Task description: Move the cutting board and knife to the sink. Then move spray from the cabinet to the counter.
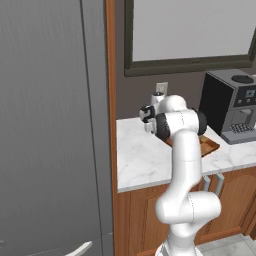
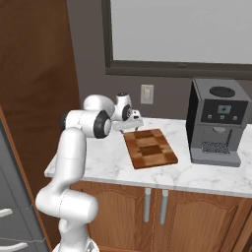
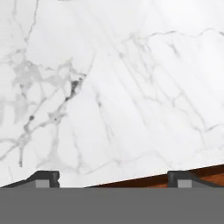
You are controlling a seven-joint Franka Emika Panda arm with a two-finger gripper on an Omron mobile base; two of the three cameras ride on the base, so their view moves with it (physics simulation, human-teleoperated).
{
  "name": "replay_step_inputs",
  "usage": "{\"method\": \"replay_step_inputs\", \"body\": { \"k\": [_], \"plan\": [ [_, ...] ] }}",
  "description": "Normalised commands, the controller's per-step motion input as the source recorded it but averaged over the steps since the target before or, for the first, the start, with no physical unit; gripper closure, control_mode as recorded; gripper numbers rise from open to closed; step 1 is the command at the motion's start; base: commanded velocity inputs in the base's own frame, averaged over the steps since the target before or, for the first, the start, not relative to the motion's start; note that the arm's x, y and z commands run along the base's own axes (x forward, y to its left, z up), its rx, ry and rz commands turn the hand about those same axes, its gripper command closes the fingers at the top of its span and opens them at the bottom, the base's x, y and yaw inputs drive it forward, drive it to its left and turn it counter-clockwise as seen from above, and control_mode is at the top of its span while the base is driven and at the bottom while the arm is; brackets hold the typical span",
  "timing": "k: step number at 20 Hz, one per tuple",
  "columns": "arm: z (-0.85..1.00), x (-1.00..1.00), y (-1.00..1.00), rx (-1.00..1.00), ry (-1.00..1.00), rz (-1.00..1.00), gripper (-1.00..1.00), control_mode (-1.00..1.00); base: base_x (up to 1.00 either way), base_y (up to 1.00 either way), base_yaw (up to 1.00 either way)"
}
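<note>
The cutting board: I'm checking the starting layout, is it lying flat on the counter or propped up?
Lying flat. The cutting board rests face up on the counter beside the coffee machine, checker pattern fully visible.

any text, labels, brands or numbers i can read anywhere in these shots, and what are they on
None can be read.
Coffee machine: a small pale display and a row of round buttons on its front, too small and blurred to read.
Wall outlet: plain plate, no marking.
Cutting board: checker wood pattern, no text.
Counter: grey veins, no lettering.
</note>
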Motion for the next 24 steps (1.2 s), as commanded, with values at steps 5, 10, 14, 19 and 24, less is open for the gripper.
{"method": "replay_step_inputs", "body": {
  "k": [5, 10, 14, 19, 24],
  "plan": [
    [-0.35, -0.97, -0.27, 0.00, 0.10, -0.04, -1.00, -1.00, 0.00, 0.00, 0.00],
    [-0.36, -1.00, -0.30, 0.00, 0.08, -0.05, -1.00, -1.00, 0.00, 0.00, 0.00],
    [-0.36, -1.00, -0.32, 0.00, 0.07, -0.08, -1.00, -1.00, 0.00, 0.00, 0.00],
    [-0.27, -0.85, -0.28, 0.00, 0.05, -0.11, -1.00, -1.00, 0.00, 0.00, 0.00],
    [0.32, 0.05, 0.01, 0.01, -0.12, -0.11, -1.00, -1.00, 0.00, 0.00, 0.00]
  ]
}}
